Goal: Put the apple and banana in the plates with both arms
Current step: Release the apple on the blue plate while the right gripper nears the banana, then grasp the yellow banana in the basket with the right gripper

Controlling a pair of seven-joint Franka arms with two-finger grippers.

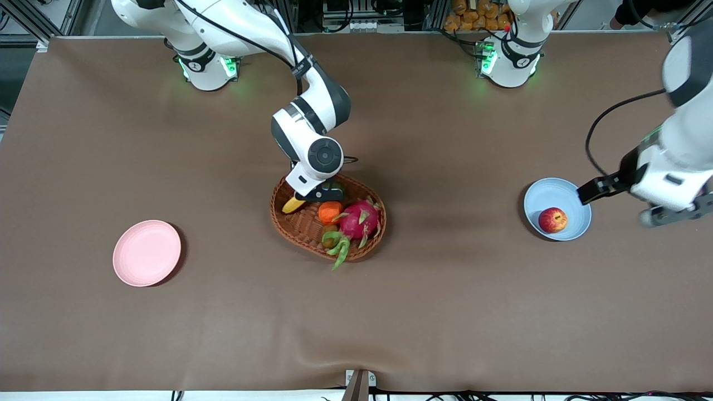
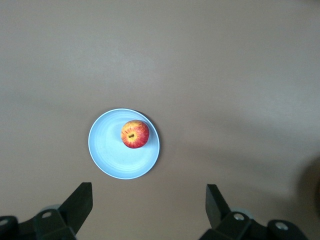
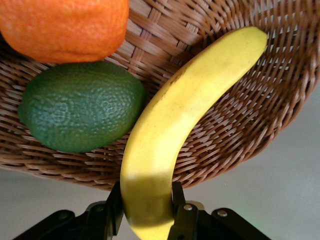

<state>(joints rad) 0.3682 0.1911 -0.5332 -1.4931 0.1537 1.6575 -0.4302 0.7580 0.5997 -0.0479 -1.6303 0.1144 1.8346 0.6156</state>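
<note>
The yellow banana (image 1: 292, 205) lies against the inner wall of the wicker basket (image 1: 295, 225), one end sticking out over the rim. My right gripper (image 1: 320, 195) is shut on that end; in the right wrist view both fingers press the banana (image 3: 180, 120) at the gripper (image 3: 146, 200). The red apple (image 1: 552, 219) rests in the light blue plate (image 1: 548, 195) toward the left arm's end. My left gripper (image 1: 619, 205) hangs open and empty high above the table beside that plate. Its wrist view shows the left gripper (image 2: 148, 192), the apple (image 2: 135, 134) and the plate (image 2: 112, 155). The pink plate (image 1: 147, 253) holds nothing.
The basket (image 3: 250, 125) also holds an orange tangerine (image 1: 330, 210), a magenta dragon fruit (image 1: 359, 220) and a green avocado (image 3: 80, 107) that touches the banana. Brown cloth covers the table, with a ripple at its edge nearest the camera.
</note>
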